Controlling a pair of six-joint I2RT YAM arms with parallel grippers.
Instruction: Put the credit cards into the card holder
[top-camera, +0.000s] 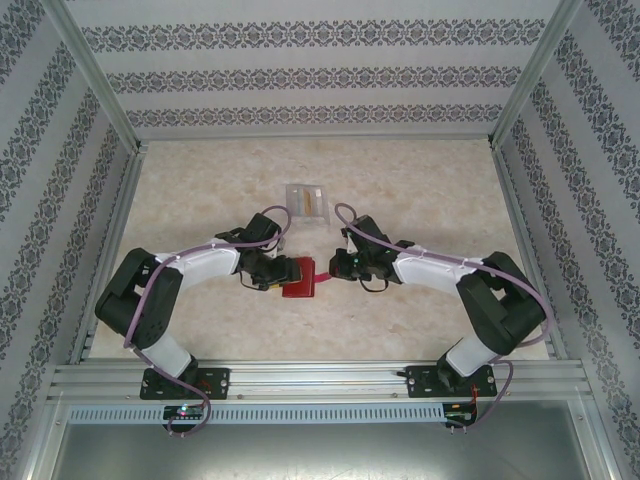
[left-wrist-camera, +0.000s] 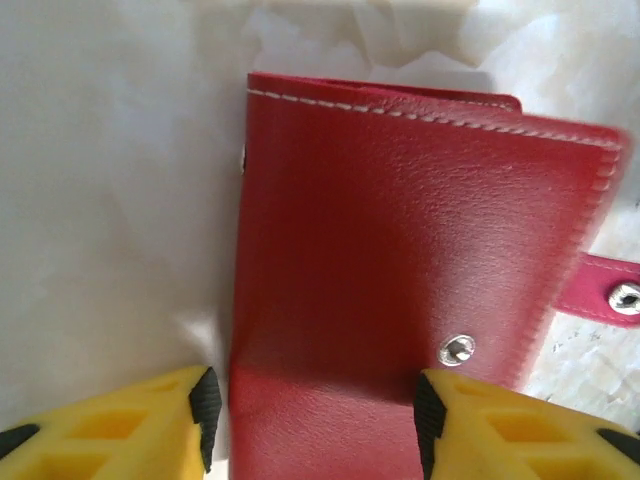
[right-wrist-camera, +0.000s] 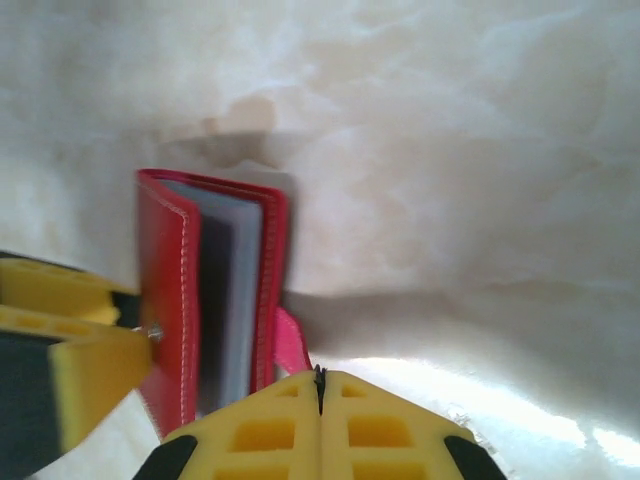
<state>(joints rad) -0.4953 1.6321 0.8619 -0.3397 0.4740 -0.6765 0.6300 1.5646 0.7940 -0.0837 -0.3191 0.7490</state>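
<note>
Card holder (top-camera: 300, 279) sits mid-table (top-camera: 420, 200) between the two grippers and isn't opened flat yet. Credit cards (top-camera: 312, 201) are in the clear case (top-camera: 293, 192) at 12 o'clock from it, well apart, none in a pocket. My read of the step: get the holder open and pinned before any card moves.

Left gripper (left-wrist-camera: 315, 415) comes in from 9 o'clock with its fingers (left-wrist-camera: 205, 405) spread, straddling the holder's near end across the outer cover. One pad overlaps the red leather at 7 o'clock of the snap stud (left-wrist-camera: 457, 349); the other sits just beside the cover's opposite edge. Can't tell if either is actually pressing.

Right gripper (right-wrist-camera: 320, 385) is at 3 o'clock of the holder, fingers pressed together. Snap tab (right-wrist-camera: 289, 345) runs down to the tips; can't tell if it's nipped between them or just lying beside them.

From the right wrist, the holder lies on its back cover with its covers parted a little, and the grey-blue pockets (right-wrist-camera: 235, 300) show in the gap.

How to do it well, as judgement:
- One arm anchors, one arm opens. Left should take one cover only; clamping both keeps it closed.
- Right pulls the tab-side cover out toward 3 o'clock, slow and low, so the holder hinges instead of sliding.
- Leather looks springy and will likely fold back, so keep a finger on a cover while cards go in.
- Risk: the holder tips or skates on the smooth table if neither arm has it.
</note>
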